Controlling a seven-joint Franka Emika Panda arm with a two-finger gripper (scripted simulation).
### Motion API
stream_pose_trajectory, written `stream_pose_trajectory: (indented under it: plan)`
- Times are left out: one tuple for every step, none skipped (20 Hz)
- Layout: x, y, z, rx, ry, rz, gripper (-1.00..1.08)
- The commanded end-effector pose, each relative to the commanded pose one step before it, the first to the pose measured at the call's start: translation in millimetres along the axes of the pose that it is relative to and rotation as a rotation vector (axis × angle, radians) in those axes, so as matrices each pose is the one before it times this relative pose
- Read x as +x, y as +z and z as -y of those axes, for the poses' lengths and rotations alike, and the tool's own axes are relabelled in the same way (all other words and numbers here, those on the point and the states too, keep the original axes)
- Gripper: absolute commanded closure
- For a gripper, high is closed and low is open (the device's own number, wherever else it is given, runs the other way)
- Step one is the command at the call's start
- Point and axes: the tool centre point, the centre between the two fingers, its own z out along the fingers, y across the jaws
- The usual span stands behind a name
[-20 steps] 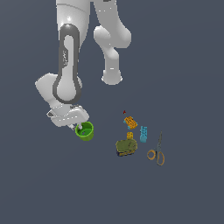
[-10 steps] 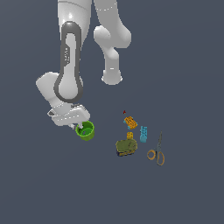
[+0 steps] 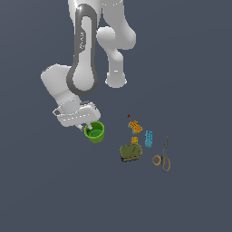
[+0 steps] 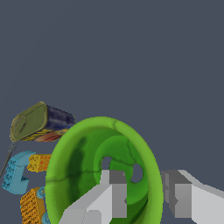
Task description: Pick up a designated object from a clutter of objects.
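Since the earlier frames, the green cup (image 3: 94, 132) has been raised slightly together with the gripper (image 3: 89, 128), while the rest of the clutter has stayed where it was. The cup is held at the end of the white arm (image 3: 83, 54), towards the exterior view's left, well apart from the other items.

In the wrist view, the gripper (image 4: 144, 192) is seen closed on the cup (image 4: 78, 162): one finger (image 4: 111, 192) is placed inside the bowl against the wall, and the other finger (image 4: 177, 190) is pressed on the outside of the same wall. The cup's rim is tilted towards the camera, so that its darker inside is shown.

The remaining items are gathered on the dark grey bench (image 3: 190, 68) towards the exterior view's right. The olive-green lump (image 3: 130, 152) lies nearest the cup. Just beyond it, two orange bricks (image 3: 134, 126) are seen, with a light blue brick (image 3: 148, 138) beside them and a tiny red bit (image 3: 129, 116) above. The scissors (image 3: 163, 156), with orange handles, lie farthest to the right.
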Motion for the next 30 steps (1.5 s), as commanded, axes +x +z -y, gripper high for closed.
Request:
stream_pose_trajectory:
  plan:
    - [4.77, -9.44, 20.92, -0.00018, -0.00117, -0.00194, 1.08]
    - [1.75, -3.82, 8.88, 0.0, 0.0, 0.0, 1.08]
    - [1.83, -3.97, 9.21, 0.0, 0.0, 0.0, 1.08]
    - [1.88, -4.07, 9.42, 0.0, 0.0, 0.0, 1.08]
    - [1.88, -3.85, 9.12, -0.00054, 0.00033, 0.00028, 1.08]
    - [1.86, -3.99, 9.18, 0.0, 0.0, 0.0, 1.08]
    - [1.85, -3.95, 9.08, 0.0, 0.0, 0.0, 1.08]
    - [1.84, -3.92, 9.0, 0.0, 0.0, 0.0, 1.08]
    - [1.87, -3.66, 8.73, -0.00084, 0.00038, 0.00033, 1.08]
    - [1.84, -3.89, 8.89, 0.0, 0.0, 0.0, 1.08]
    - [1.85, -3.88, 8.85, 0.0, 0.0, 0.0, 1.08]
    - [1.85, -3.88, 8.83, 0.0, 0.0, 0.0, 1.08]
    - [1.89, -3.71, 8.71, -0.00063, 0.00023, 0.00018, 1.08]
    - [1.88, -3.89, 8.83, 0.0, 0.0, 0.0, 1.08]
    - [1.89, -3.9, 8.85, 0.0, 0.0, 0.0, 1.08]
    - [1.95, -3.74, 8.76, -0.00063, 0.00024, 0.00016, 1.08]
    - [1.94, -3.93, 8.92, 0.0, 0.0, 0.0, 1.08]
    - [1.97, -3.95, 8.97, 0.0, 0.0, 0.0, 1.08]
    - [2.0, -3.98, 9.03, 0.0, 0.0, 0.0, 1.08]
    - [2.09, -3.82, 8.97, -0.00061, 0.00028, 0.00016, 1.08]
    - [2.08, -4.04, 9.18, 0.0, 0.0, 0.0, 1.08]
    - [2.13, -4.06, 9.26, 0.0, 0.0, 0.0, 1.08]
    - [2.1, -3.95, 9.04, 0.0, 0.0, 0.0, 1.08]
    - [2.04, -3.77, 8.65, 0.0, 0.0, 0.0, 1.08]
    - [1.96, -3.59, 8.25, 0.0, 0.0, 0.0, 1.08]
    - [1.89, -3.4, 7.85, 0.0, 0.0, 0.0, 1.08]
    - [1.84, -3.21, 7.44, 0.0, 0.0, 0.0, 1.08]
    - [1.78, -3.0, 7.02, 0.0, 0.0, 0.0, 1.08]
    - [1.83, -2.73, 6.31, 0.00051, 0.00036, 0.00029, 1.08]
    - [1.63, -2.59, 6.14, 0.0, 0.0, 0.0, 1.08]
